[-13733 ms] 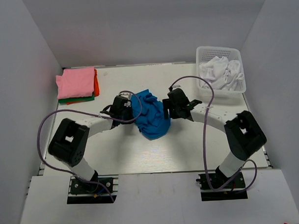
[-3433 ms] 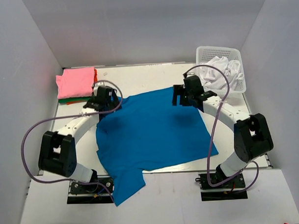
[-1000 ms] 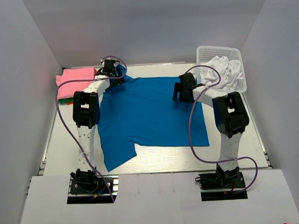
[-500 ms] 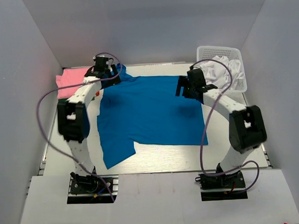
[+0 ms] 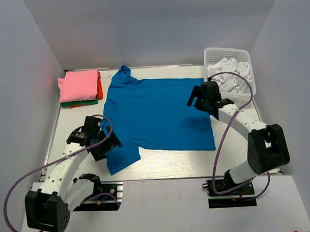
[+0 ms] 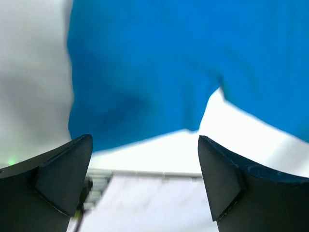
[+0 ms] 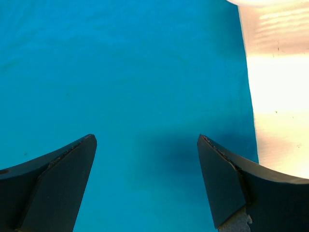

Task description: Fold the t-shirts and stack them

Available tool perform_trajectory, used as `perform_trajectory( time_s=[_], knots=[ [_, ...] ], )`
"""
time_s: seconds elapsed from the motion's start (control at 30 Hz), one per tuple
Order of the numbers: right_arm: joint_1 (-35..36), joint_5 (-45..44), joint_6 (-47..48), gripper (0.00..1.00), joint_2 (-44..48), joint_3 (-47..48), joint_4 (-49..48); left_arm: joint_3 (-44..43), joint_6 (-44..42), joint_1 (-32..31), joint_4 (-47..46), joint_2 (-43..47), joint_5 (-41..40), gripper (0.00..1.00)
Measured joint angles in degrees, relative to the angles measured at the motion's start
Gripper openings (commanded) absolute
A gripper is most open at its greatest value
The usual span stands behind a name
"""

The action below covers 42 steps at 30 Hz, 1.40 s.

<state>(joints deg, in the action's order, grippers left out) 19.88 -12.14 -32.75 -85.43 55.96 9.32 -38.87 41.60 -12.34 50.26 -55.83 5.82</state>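
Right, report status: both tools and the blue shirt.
Left tool open, at near-left sleeve of blue t-shirt. Right tool open, over its right side. Shirt spread flat on table. Off to sides: folded stack, basket.

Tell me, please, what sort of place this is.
Probably a robotics lab test cell: a white table boxed in by plain grey walls, the left arm and right arm bolted at its near edge, and a blue t-shirt spread flat near a stack of folded shirts.

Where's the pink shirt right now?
In the top view, the pink shirt lies folded on the orange shirt at the far left corner of the table, just left of the blue shirt.
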Motion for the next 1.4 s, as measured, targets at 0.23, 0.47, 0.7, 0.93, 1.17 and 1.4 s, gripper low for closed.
perform_trajectory(
  time_s=[0.23,0.47,0.7,0.93,1.17,1.4],
  knots=[
    [-1.2,-0.2,-1.0,0.91,0.9,-1.6,-0.2,6.7,7.3,-0.2,8.0,0.9,2.6,0.94],
    [-3.0,0.0,-1.6,0.91,1.7,-2.6,0.0,11.3,14.4,-0.7,8.7,0.1,1.0,0.62],
    [-4.2,0.9,-1.8,0.91,4.9,-4.8,0.9,14.0,19.1,-0.9,4.6,-0.8,-1.0,0.49],
    [-4.8,0.2,-1.8,0.91,10.2,-7.6,5.7,12.6,20.4,-1.6,4.8,-5.3,-1.1,0.0],
    [-5.2,1.1,-2.3,0.84,15.5,-13.9,15.8,12.5,19.6,-2.3,4.3,-4.3,-1.3,0.0],
    [-5.2,5.0,-4.3,0.82,18.1,-20.9,22.8,12.5,18.8,-2.5,0.7,2.8,-2.4,0.0]
  ],
)
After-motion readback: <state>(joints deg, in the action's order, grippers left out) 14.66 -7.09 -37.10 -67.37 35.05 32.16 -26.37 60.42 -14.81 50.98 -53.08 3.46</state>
